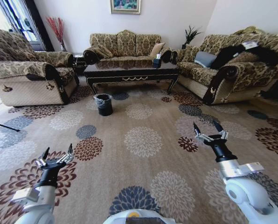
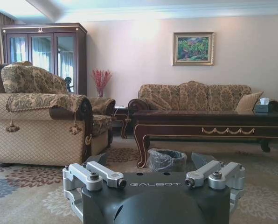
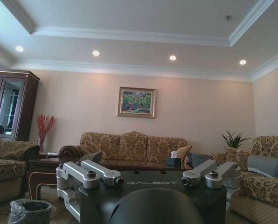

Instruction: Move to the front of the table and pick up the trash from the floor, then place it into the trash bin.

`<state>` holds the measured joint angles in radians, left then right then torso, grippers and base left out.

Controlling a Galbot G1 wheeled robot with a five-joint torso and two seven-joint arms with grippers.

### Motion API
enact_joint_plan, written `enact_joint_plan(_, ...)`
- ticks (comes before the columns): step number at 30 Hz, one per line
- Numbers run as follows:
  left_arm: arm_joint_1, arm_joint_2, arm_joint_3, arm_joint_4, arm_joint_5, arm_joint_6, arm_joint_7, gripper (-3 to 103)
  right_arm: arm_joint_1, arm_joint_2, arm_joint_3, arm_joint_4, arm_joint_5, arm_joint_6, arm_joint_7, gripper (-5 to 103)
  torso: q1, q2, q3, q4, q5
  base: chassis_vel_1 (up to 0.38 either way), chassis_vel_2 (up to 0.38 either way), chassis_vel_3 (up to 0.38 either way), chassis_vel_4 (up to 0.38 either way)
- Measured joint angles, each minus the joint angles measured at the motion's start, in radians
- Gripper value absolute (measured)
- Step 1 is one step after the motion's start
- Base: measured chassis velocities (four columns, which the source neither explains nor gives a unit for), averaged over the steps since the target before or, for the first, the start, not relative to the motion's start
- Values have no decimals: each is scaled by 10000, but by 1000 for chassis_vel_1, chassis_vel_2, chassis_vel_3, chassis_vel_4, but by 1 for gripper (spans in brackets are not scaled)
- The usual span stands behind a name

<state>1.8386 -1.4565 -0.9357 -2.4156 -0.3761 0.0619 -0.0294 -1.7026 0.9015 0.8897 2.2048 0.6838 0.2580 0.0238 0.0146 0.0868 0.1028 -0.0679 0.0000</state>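
Both of your grippers, left (image 1: 58, 154) and right (image 1: 208, 128), hang wide open (nothing held) over the carpet (image 1: 143, 140), well short of the bin (image 1: 103, 104) beside the table (image 1: 129, 71).

trash bin (image 1: 103, 104) on the floor (image 1: 143, 140) before the table's (image 1: 131, 71) left end — sofa (image 1: 125, 44) behind.

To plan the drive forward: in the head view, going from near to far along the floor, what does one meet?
Left hand and right hand, both open, over the floor → trash bin → table → back sofa.
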Motion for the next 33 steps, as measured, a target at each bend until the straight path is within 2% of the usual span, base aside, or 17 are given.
enact_joint_plan(16, 1, 0, 1, 3, 10, -3, 10, 100, 2, 3, -7, -5, -1, 8, -1, 100, 104, 684, 581, 0, 0, 0, 0, 0, 0)
enact_joint_plan(33, 1, 0, 1, 4, 12, -4, 13, 100, 2, 4, -7, -6, -1, 18, -3, 100, 281, 1334, 1055, 0, 0, 0, 0, 0, 0)
